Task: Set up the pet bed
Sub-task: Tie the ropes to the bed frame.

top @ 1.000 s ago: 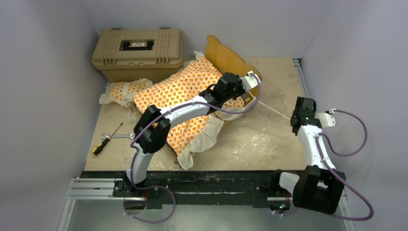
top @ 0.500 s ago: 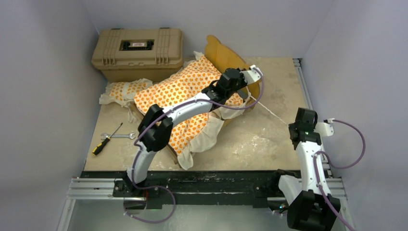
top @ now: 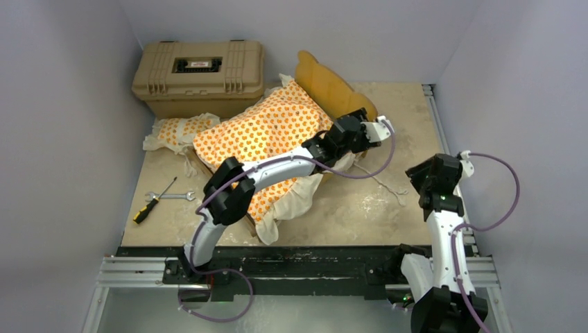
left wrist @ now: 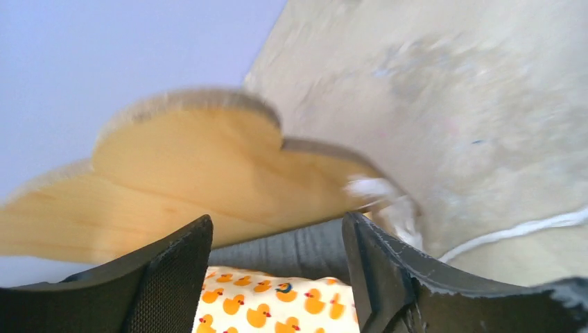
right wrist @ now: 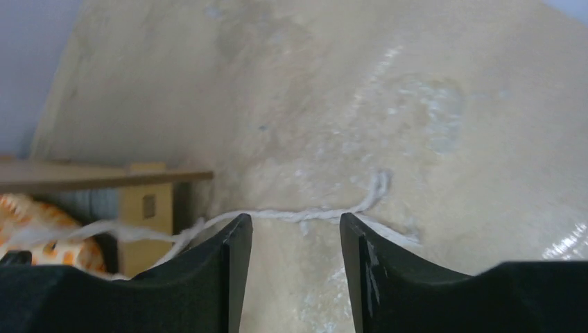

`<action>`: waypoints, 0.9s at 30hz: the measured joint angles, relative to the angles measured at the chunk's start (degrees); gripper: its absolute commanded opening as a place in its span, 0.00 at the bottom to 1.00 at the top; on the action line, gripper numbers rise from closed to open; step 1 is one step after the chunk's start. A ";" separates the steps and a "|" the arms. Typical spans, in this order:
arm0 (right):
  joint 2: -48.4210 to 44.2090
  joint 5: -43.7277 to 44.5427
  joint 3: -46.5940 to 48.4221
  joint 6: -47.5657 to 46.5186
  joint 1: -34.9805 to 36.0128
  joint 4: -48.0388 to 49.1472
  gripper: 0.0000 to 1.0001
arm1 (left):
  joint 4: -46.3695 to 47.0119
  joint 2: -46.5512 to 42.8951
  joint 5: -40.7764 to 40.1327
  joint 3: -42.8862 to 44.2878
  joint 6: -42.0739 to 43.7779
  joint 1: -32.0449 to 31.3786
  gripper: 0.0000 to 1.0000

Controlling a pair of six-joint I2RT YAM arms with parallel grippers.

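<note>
My left gripper (left wrist: 276,267) is released, jaws apart with nothing between them. It hangs over the right end of the cushion (top: 267,135), facing the headboard (top: 331,84). The right gripper (right wrist: 295,267) is released too, empty, low over the table (top: 353,211) on the right. Just past its fingertips a white cord (top: 385,182) lies slack on the table and runs back toward the bed.

The frame (right wrist: 142,201) sits angled at back centre, with the headboard at the far end. The cushion is draped over it askew, its ruffle spilling over the near corner onto the table. The pillow (top: 177,130) lies off the bed to the left, just beside the cushion and right in front of the tan case (top: 199,73).

My left arm (top: 277,166) stretches across the cushion and hides part of its right edge. A screwdriver (top: 154,202) and a wrench (top: 173,196) lie near the left edge, well apart from the bed.
</note>
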 measured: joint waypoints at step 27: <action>21.66 -20.31 3.67 -18.93 25.83 37.35 0.54 | -45.77 -63.10 -20.15 -42.75 -49.22 -2.05 0.94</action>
